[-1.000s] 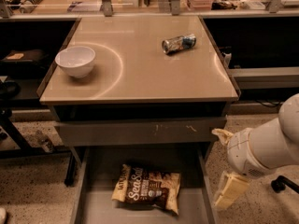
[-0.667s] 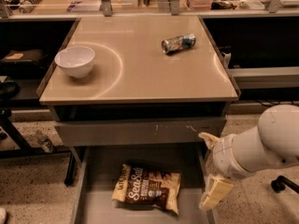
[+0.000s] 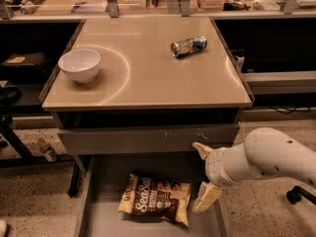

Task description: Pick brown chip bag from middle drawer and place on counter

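Observation:
The brown chip bag [image 3: 155, 200] lies flat on the floor of the pulled-out middle drawer [image 3: 106, 181], near its centre, with the white "Sea Salt" lettering facing up. My gripper [image 3: 195, 177] hangs over the drawer's right part, just right of the bag and not touching it. Its two pale fingers are spread apart, one near the drawer front above and one by the bag's right end. The counter [image 3: 148, 78] is the beige top of the cabinet above.
A white bowl [image 3: 80, 64] stands on the counter's left side. A crushed silver-blue can [image 3: 188, 46] lies at the back right. A closed grey drawer front [image 3: 148, 138] sits just above the open drawer. Dark shelving flanks the cabinet on both sides.
My arm has moved left, from beside the drawer's right wall to over the drawer, bringing the gripper close to the bag. The bag, bowl and can have not moved.

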